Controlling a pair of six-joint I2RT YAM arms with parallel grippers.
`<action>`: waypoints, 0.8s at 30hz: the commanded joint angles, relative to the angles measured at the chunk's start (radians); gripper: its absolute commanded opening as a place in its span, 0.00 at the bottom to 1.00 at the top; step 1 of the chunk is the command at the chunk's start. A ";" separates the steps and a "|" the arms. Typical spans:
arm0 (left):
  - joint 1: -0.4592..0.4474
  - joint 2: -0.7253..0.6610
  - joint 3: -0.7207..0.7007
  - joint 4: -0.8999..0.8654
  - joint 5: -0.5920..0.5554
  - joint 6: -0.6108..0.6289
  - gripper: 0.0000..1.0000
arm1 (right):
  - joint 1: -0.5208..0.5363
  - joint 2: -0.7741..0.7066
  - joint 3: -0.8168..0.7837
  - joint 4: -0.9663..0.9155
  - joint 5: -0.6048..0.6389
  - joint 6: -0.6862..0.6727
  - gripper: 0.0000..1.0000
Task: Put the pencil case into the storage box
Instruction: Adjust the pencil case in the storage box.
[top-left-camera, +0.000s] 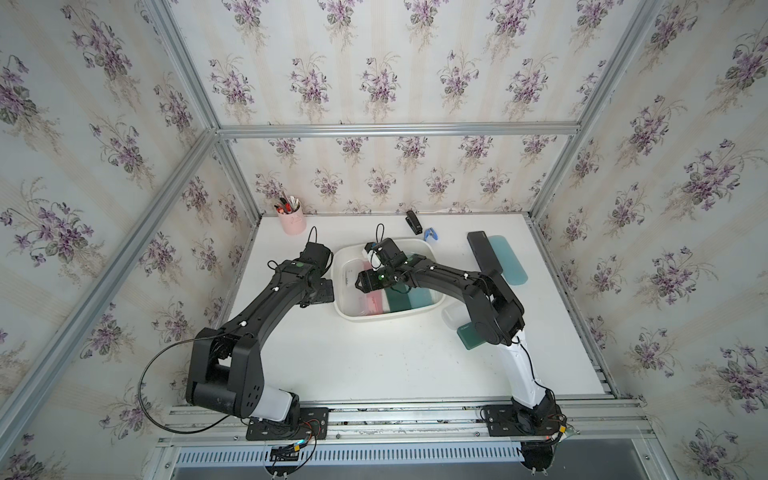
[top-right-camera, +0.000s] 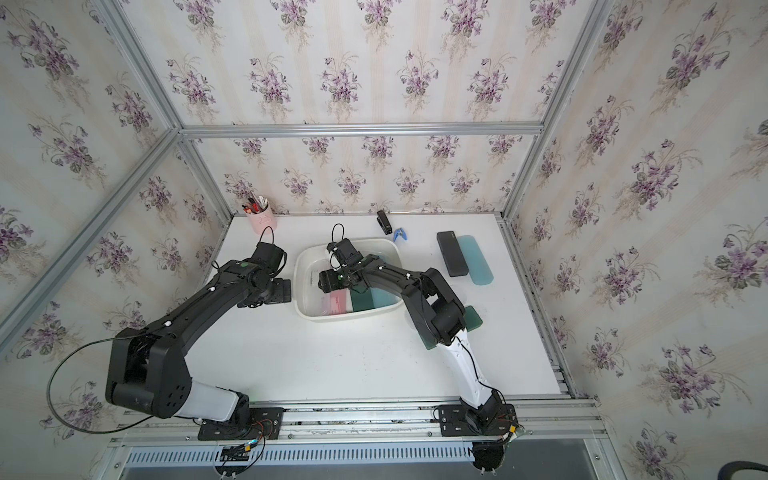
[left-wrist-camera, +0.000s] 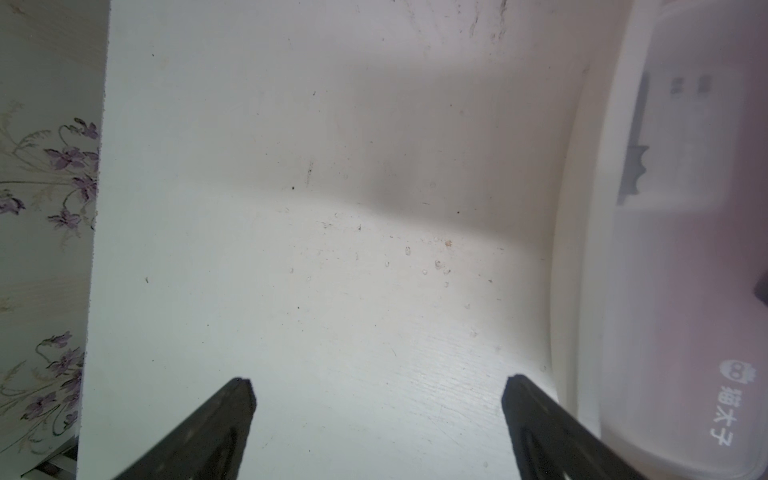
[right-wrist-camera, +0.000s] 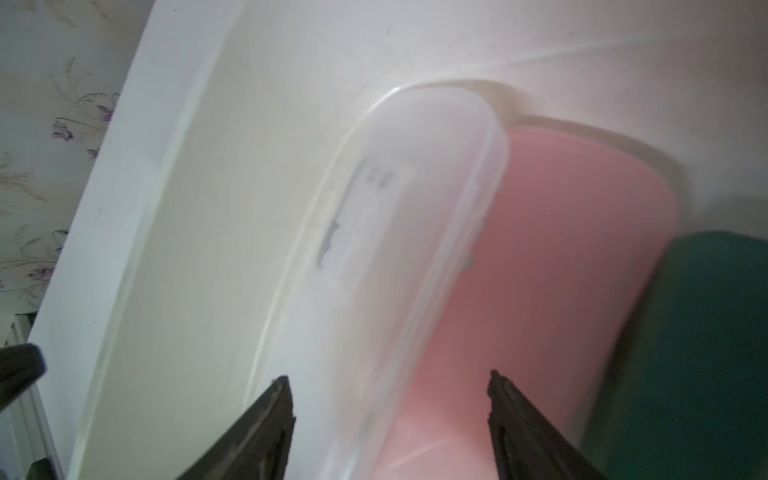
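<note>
One storage box (top-left-camera: 386, 318) on my screen. Inside it I count four pencil cases: one frosted case (top-left-camera: 349, 282), one pink case (top-left-camera: 374, 301), one dark green case (top-left-camera: 395, 301), one teal case (top-left-camera: 422, 297). Outside it, four more: one black case (top-left-camera: 484, 255), one pale teal case (top-left-camera: 509, 259), and, half hidden under the right arm (top-left-camera: 478, 291), one clear case (top-left-camera: 451, 316) and one green case (top-left-camera: 467, 338). Eight cases that I can see. One pink pen cup (top-left-camera: 292, 222), pens too small to count. One small black stapler-like thing (top-left-camera: 412, 221). One blue clip (top-left-camera: 430, 234). Two arms, counting the left arm (top-left-camera: 257, 303).
</note>
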 joint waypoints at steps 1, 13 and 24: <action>0.007 -0.004 -0.006 0.004 0.007 0.019 0.98 | -0.011 -0.008 -0.015 -0.156 0.090 -0.007 0.77; 0.014 -0.010 0.004 -0.004 0.000 0.041 0.98 | -0.017 -0.050 -0.024 -0.179 0.169 -0.016 0.77; 0.013 -0.008 0.027 -0.012 0.015 0.034 0.98 | -0.007 -0.185 -0.026 -0.149 0.160 -0.033 0.76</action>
